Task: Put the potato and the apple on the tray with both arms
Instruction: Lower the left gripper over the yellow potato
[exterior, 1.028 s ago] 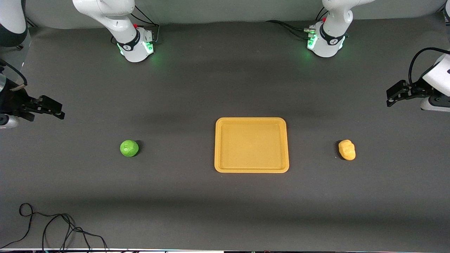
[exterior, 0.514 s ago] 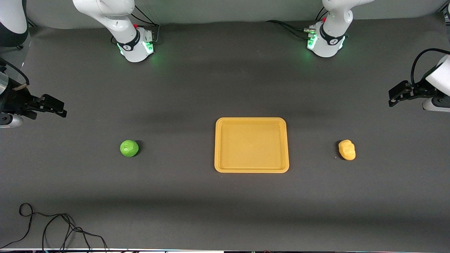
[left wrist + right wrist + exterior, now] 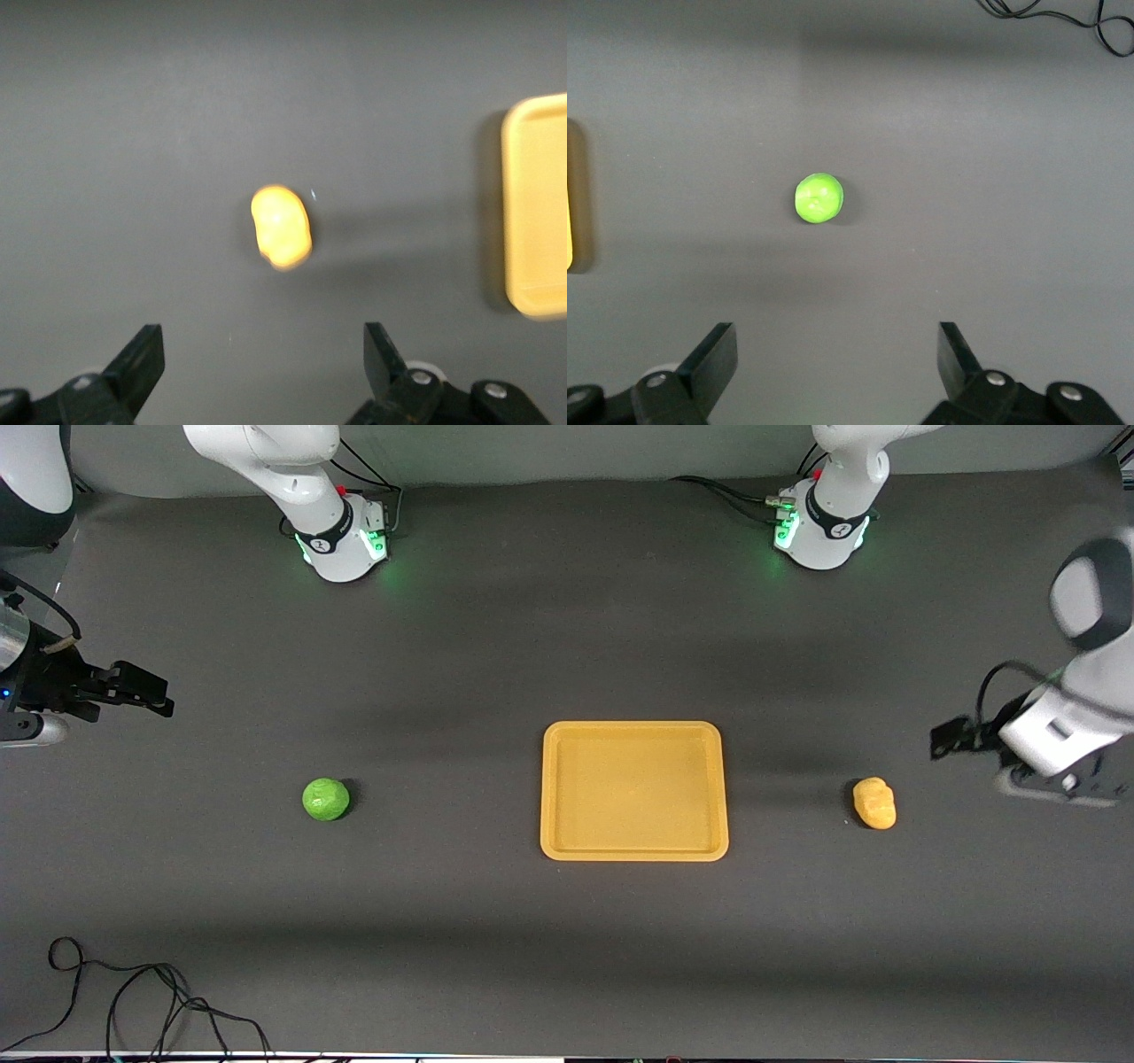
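The yellow-orange tray (image 3: 633,731) lies empty at the table's middle. The green apple (image 3: 326,799) sits on the mat toward the right arm's end; it also shows in the right wrist view (image 3: 819,197). The yellow-orange potato (image 3: 874,803) lies toward the left arm's end; it also shows in the left wrist view (image 3: 281,227), with the tray's edge (image 3: 532,204). My left gripper (image 3: 950,740) is open and empty, high in the air over the mat, still well short of the potato. My right gripper (image 3: 146,693) is open and empty, over the mat at the right arm's end, well apart from the apple.
A loose black cable (image 3: 133,1001) lies on the mat at the near corner of the right arm's end. The two arm bases (image 3: 341,540) (image 3: 819,531) stand along the table's farthest edge.
My left arm has swung down fast toward the potato, its gripper still high above the mat and well short of it. My right gripper has crept slightly toward the table's middle. The apple, potato and tray have not moved.
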Motion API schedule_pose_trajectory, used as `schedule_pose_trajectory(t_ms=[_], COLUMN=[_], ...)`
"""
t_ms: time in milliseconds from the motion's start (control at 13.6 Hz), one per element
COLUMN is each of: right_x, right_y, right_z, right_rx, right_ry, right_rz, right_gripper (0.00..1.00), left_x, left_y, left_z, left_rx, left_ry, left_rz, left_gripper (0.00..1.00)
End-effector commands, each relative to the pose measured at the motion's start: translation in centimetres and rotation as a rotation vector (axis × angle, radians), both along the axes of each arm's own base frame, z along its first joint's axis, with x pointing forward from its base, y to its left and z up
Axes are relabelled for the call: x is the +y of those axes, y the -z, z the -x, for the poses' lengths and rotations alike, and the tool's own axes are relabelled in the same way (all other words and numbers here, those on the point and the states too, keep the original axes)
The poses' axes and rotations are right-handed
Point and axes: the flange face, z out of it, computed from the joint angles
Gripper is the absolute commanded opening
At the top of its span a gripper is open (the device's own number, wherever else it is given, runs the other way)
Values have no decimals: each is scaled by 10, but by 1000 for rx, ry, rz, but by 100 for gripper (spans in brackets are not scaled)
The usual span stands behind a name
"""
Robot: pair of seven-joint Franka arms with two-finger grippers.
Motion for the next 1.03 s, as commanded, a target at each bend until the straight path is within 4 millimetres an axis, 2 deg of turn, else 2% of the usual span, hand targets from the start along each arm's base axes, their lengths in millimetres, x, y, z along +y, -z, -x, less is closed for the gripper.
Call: schedule_pose_trajectory(t_ms=[0,147,294,587,734,881,954], right_x=[4,12,13,10,12,13,20], right_y=[-14,-13,-11,-18,-20,-19,-20], right_z=[1,0,-2,-6,-6,-6,-6], right_rx=[-20,-15,-12,-30,-33,-32,-35], right_ry=[54,55,50,17,18,-3,-19], right_rz=[-10,-11,-10,-14,-15,-13,-1], right_gripper=[100,100,100,100,100,100,100], left_x=[3,3,0,-9,-22,-26,-25], left_y=[93,140,167,197,204,209,209], left_z=[-4,-2,-1,3,3,4,4], left_rx=[-18,-33,-14,13,12,16,16], left_ry=[-25,-20,-57,-56,-77,-82,-84], left_rz=[8,15,25,-56,-75,-72,-74], left_gripper=[100,100,100,99,90,80,71])
